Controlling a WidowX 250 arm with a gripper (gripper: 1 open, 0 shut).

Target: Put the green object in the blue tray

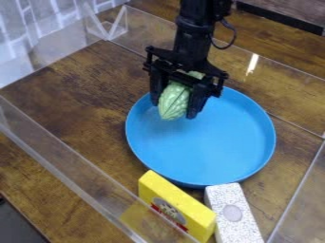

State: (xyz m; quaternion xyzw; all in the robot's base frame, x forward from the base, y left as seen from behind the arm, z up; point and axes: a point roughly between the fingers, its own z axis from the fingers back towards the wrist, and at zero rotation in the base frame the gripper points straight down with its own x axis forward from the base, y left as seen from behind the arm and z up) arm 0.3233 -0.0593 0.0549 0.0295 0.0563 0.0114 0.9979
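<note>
The green object [176,99], a small light-green bumpy oval, hangs between the black fingers of my gripper [180,102], which is shut on it and points straight down. It sits just above the back left part of the blue tray [241,142], a large round bright-blue dish with a shallow rim. The lower tip of the green piece is close to the tray floor; whether it touches I cannot tell.
A yellow rectangular block [176,206] and a white speckled block [234,214] lie in front of the tray. Clear plastic walls [64,176] fence the wooden table on the left and front. A cable runs down the arm [200,24].
</note>
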